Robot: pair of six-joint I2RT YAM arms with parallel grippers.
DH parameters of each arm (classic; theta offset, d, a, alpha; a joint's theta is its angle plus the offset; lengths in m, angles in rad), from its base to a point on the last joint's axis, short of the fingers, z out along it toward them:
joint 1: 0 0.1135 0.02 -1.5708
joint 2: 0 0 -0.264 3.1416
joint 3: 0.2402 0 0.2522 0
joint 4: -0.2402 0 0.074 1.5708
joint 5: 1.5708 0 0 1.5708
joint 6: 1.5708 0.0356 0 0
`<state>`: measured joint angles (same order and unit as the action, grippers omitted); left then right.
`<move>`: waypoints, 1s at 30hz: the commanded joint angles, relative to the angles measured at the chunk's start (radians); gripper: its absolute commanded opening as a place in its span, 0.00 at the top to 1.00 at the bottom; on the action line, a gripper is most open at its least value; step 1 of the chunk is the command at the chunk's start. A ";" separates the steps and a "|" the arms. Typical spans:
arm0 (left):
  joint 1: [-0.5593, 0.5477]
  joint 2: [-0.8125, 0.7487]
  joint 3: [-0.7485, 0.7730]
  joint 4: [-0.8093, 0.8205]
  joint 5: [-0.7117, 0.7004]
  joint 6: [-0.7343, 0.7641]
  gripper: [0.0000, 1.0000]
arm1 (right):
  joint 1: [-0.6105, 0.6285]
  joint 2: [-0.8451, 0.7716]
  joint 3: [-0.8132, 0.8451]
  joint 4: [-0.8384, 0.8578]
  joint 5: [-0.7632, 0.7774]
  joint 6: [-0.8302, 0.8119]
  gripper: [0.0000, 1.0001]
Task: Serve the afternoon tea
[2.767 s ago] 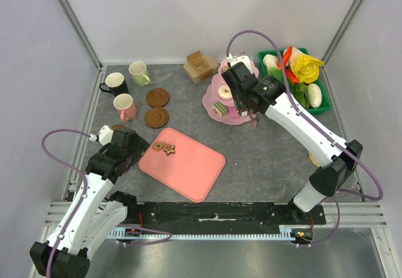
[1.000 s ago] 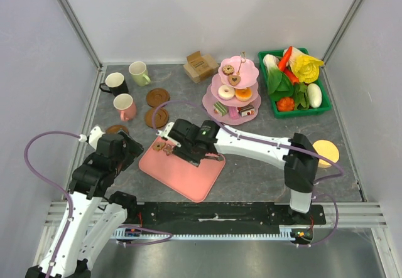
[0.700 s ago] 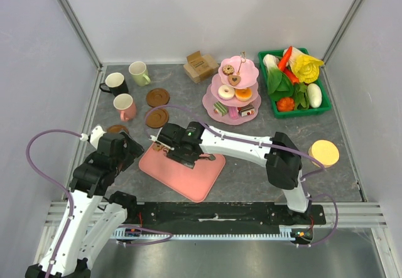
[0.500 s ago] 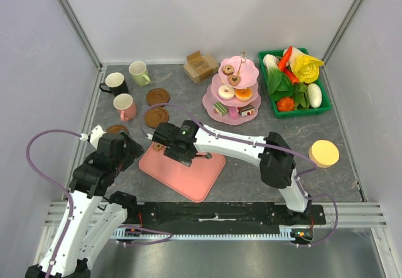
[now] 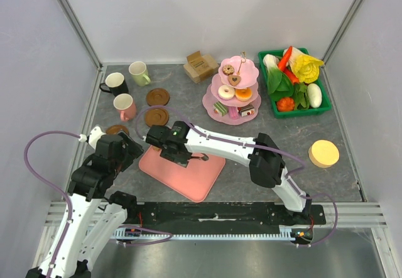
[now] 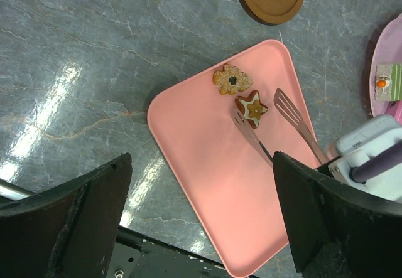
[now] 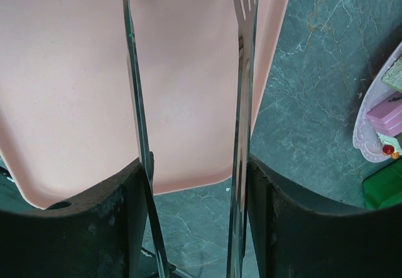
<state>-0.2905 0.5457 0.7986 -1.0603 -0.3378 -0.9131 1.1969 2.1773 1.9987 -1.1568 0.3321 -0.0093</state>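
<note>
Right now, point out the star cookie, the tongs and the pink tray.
star cookie (image 6: 251, 109), left wrist view, its middle.
tongs (image 6: 287, 107), left wrist view, the slotted blade.
pink tray (image 6: 201, 177), left wrist view, bare surface.

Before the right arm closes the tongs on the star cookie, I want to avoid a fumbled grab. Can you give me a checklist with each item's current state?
1. The tongs are seated in the right gripper: ok, one arm lies against each finger.
2. The blades are apart: ok.
3. The star cookie is between the blade tips: ok, going by the left wrist view.
4. The flower cookie is outside the blades: ok, though it lies close beside the star.
5. Blade height above the pink tray: cannot tell.
6. The left gripper is out of the way: ok, it is open, empty and left of the tray.
</note>
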 commanded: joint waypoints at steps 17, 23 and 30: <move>-0.004 -0.032 0.007 0.026 -0.021 0.029 0.01 | 0.004 0.038 0.110 -0.087 0.027 0.062 0.44; -0.004 -0.033 0.005 0.026 -0.024 0.028 0.01 | 0.004 0.024 0.123 -0.084 0.056 0.072 0.50; -0.004 -0.036 0.005 0.025 -0.026 0.025 0.01 | 0.003 -0.036 0.111 -0.064 0.077 0.097 0.53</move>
<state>-0.2905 0.5213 0.7986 -1.0603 -0.3389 -0.9127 1.1969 2.2158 2.0815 -1.2282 0.3790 0.0624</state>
